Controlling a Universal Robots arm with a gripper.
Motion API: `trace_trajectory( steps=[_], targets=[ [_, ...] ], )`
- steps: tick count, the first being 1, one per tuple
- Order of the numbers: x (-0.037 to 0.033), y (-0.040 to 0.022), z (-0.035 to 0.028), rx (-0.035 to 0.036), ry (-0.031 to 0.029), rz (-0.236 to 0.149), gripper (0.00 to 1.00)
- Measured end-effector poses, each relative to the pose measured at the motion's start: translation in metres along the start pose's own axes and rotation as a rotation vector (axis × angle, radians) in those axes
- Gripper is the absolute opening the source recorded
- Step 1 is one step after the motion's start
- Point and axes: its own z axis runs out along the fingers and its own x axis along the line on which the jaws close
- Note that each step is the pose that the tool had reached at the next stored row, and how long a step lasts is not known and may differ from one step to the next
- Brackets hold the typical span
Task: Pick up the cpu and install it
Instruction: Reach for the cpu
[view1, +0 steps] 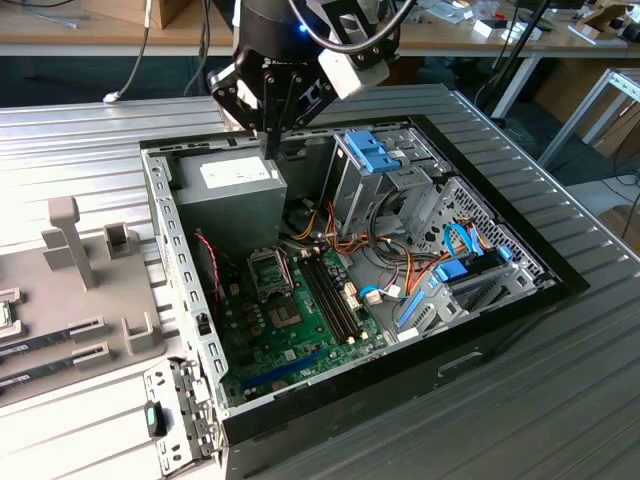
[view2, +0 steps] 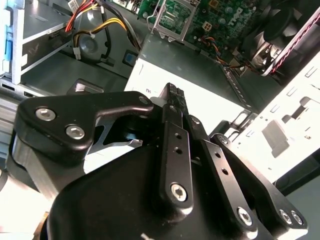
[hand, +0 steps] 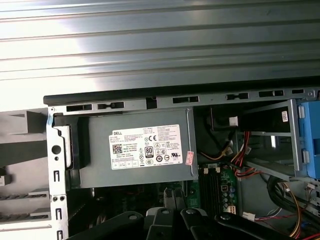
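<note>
1. The fingers (view1: 270, 140) are clenched tip to tip, and the second wrist view shows nothing between them (view2: 173, 96). They hang over the power supply (view1: 232, 190) at the back of the open computer case (view1: 163, 235), above its labelled face
2. I judge the step in hand to be the reach for the cpu, since the fingers are empty
3. To do it well, lift the arm clear of the case wall before it travels sideways. Spread the fingers wider than the chip, then bring them down square to it
4. Take the chip by two opposite edges and keep it flat. A tilted grip would probably make it sit crooked in the socket (view1: 268, 268)
5. Where the cpu is, I cannot say for sure. A small pale piece with a green edge (view1: 4, 312) lies on the grey holder (view1: 90, 335) on the table (view1: 560, 400), cut off at the exterior view's left border, and that may be it
6. If so, it is well apart from the fingers, outside the case and off to the exterior view's left of them
7. The socket sits on the motherboard (view1: 300, 340), below the fingers and nearer the camera, in front of the power supply
</note>
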Motion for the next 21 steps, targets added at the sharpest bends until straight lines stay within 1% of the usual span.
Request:
trace_trajectory(
  steps=[21],
  targets=[
    [0.0041, -0.0003, -0.0001, 0.0000, 0.0000, 0.000, 0.11]
  ],
)
